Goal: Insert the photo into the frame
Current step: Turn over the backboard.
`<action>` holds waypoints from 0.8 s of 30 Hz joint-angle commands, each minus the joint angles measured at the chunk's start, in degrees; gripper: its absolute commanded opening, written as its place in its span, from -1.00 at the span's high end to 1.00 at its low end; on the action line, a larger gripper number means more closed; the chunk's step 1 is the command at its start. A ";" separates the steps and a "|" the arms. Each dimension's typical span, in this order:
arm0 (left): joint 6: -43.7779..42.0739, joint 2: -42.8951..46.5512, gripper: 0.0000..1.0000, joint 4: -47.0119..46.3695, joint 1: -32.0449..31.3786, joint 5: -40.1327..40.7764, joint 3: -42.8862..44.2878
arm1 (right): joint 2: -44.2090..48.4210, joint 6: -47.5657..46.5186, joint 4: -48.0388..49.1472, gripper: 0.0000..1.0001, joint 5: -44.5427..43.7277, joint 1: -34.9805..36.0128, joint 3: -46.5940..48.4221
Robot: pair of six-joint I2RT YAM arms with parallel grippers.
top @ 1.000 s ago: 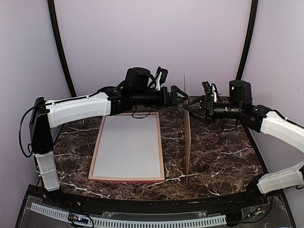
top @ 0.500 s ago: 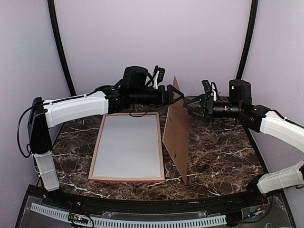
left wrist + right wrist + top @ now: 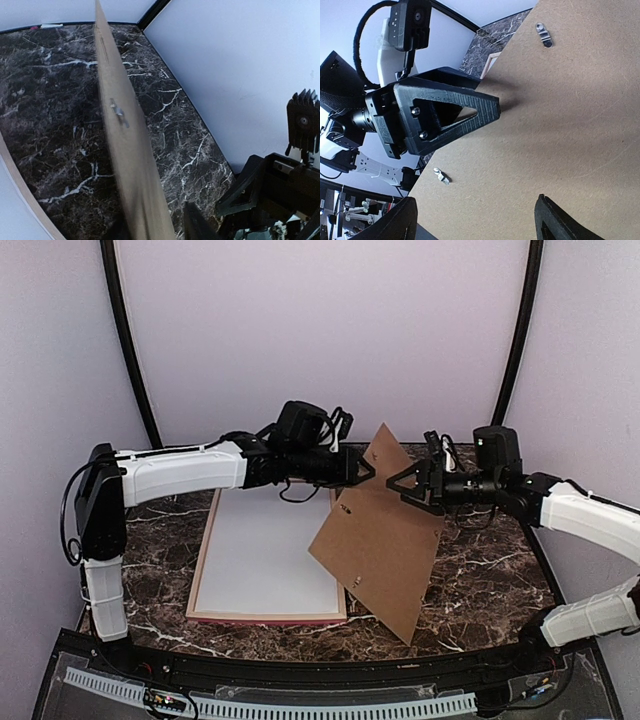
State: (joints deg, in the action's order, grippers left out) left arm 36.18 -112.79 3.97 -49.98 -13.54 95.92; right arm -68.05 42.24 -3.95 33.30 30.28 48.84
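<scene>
Probably to lay it over the frame (image 3: 205, 560) at left, the left gripper (image 3: 362, 468) is closing on the far top corner of the tilted backing board (image 3: 385, 540); the right gripper (image 3: 405, 483) gapes wide.

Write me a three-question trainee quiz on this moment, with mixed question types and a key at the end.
1. True or false: the backing board lies flat on the table.
2. Which tool is closing on the board's upper corner? A: left tool. B: right tool. C: neither.
3. Short answer: what colour shows along the near edge of the frame?

Key
1. False. The board stands tilted, with its lowest corner down by the table.
2. A. The right tool is open close to the board.
3. Pink. The pale wood side faces up, with a plain white sheet inside.
</scene>
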 commanded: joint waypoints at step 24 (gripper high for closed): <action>18.24 16.91 1.00 -32.65 9.14 -13.06 -30.47 | 8.56 -7.52 -11.39 -0.66 -2.47 -11.41 -3.08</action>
State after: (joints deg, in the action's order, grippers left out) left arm 49.12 -104.62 -14.63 -43.38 -22.74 72.03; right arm -59.42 36.27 -14.57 31.40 19.09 44.97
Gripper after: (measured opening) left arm 0.021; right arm 0.828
